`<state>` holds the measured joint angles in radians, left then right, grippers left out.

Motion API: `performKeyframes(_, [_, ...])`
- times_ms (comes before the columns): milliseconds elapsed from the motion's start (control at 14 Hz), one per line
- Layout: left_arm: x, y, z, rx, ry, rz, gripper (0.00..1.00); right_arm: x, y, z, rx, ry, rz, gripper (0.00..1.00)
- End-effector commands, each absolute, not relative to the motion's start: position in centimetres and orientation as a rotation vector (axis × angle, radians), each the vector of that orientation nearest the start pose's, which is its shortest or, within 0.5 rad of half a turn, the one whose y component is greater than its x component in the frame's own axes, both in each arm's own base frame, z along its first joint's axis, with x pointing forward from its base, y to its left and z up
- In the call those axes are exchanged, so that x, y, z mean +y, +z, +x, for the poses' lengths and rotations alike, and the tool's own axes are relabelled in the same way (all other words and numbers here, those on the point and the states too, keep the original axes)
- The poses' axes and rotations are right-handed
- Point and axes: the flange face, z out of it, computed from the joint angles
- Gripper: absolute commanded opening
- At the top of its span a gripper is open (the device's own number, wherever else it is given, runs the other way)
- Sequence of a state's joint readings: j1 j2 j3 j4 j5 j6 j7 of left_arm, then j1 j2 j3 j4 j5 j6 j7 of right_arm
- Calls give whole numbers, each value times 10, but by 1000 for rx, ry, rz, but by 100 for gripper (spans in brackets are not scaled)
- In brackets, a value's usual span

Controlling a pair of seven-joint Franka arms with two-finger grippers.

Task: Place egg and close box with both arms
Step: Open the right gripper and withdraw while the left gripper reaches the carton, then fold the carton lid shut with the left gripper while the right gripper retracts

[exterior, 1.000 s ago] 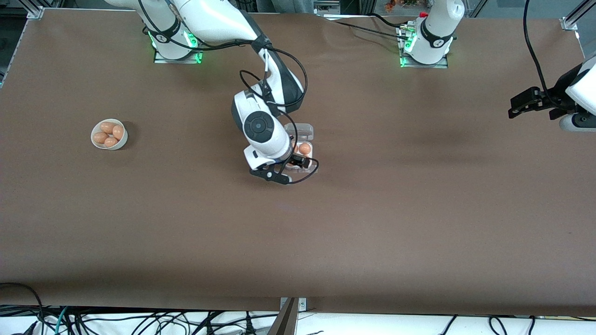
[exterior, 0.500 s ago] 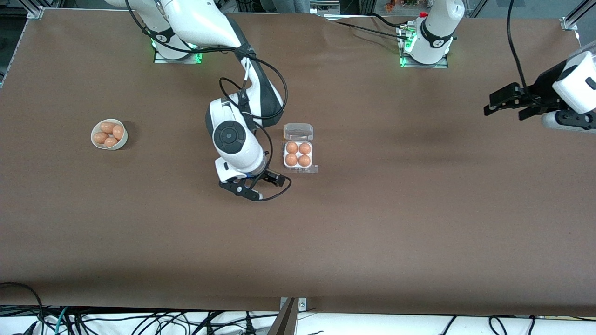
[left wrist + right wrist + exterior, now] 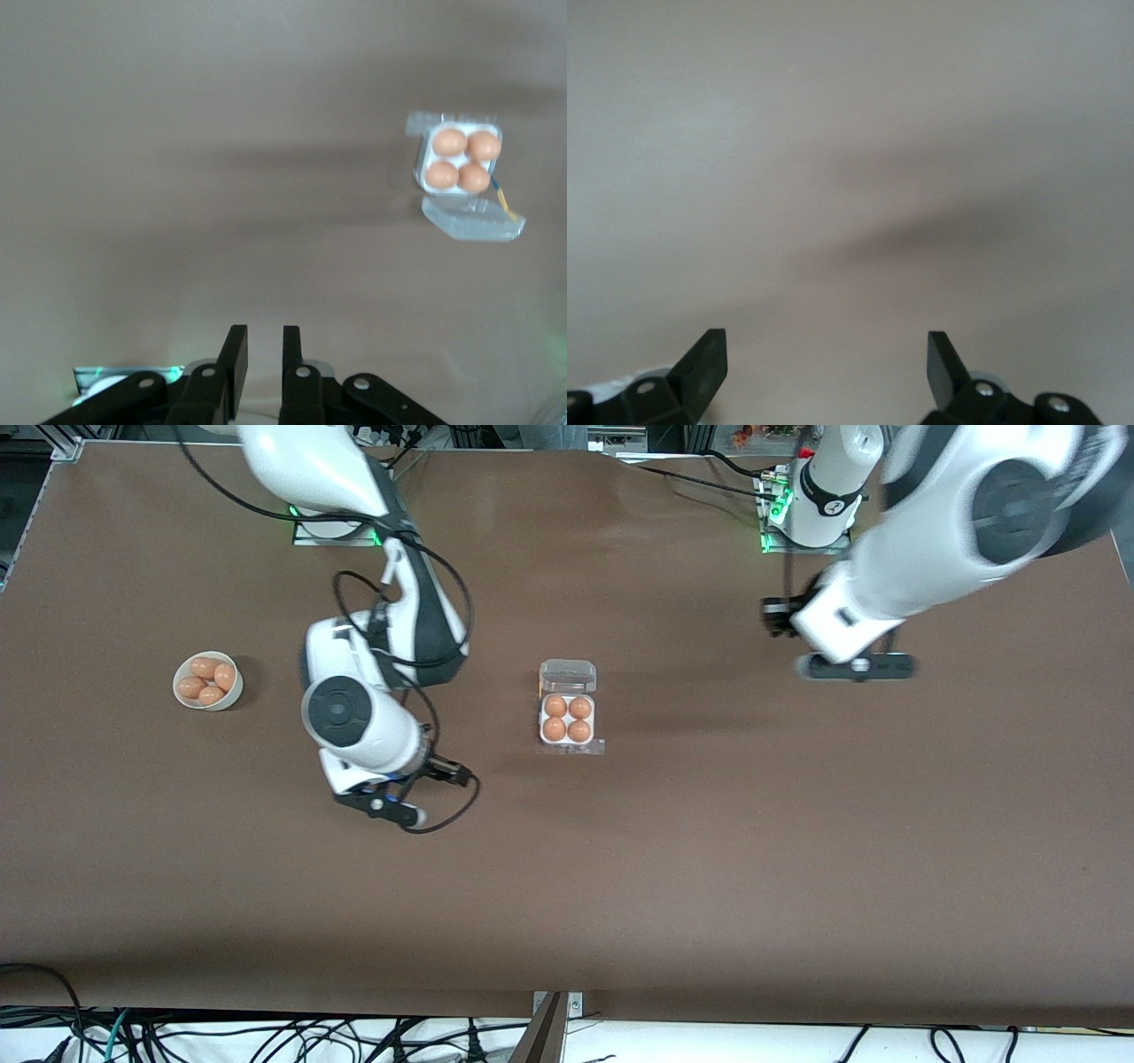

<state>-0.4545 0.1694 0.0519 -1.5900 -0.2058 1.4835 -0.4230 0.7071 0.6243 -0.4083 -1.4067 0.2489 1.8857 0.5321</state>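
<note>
The box (image 3: 569, 708) is sitting near the middle of the table (image 3: 709, 850) with its clear lid (image 3: 568, 676) lying open, folded back on the side farther from the front camera. All four cells are holding brown eggs; the egg (image 3: 555, 729) in the cell nearer to the front camera, toward the right arm's end, is resting in the tray like the other three and cannot be told from them by look. In the left wrist view the box (image 3: 461, 164) is showing the same four eggs, with the lid (image 3: 472, 219) flat on the cloth beside the tray. The right gripper (image 3: 400, 790) is hanging over bare table between the box and the bowl (image 3: 207, 681), clear of both and holding nothing — in the right wrist view its fingers (image 3: 702, 365) are standing wide apart over plain brown surface. The left gripper (image 3: 852, 666) is hovering over bare table toward the left arm's end, well apart from the box; in the left wrist view its fingers (image 3: 235, 359) are standing close together with only a narrow gap between them, gripping nothing. The bowl is sitting toward the right arm's end of the table, carrying several brown eggs.
</note>
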Motion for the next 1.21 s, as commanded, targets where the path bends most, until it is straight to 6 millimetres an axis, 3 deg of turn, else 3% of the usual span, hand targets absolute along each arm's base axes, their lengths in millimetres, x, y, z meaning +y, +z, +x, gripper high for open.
performKeyframes(0, [-280,498,526,-44,648,-3194,11,231,391,624,282,151,-3180,100])
performKeyframes(143, [-297,473,528,-69,812,-3239,9,198,413,615,153,137,-3181,100])
performKeyframes(286, [-321,444,523,-46,907,-3219,5,156,439,609,147,87,-3204,100])
performKeyframes(643, [-410,390,516,-18,970,-3159,4,59,532,570,-26,-14,-3204,100])
performKeyframes(786, [-435,373,516,-32,970,-3175,4,23,565,558,48,-51,-3200,100])
performKeyframes(929, [-459,352,507,-42,953,-3173,4,1,586,549,106,5,-3196,100])
performKeyframes(1143, [-474,315,500,-43,960,-3146,4,-13,610,545,153,-5,-3187,100])
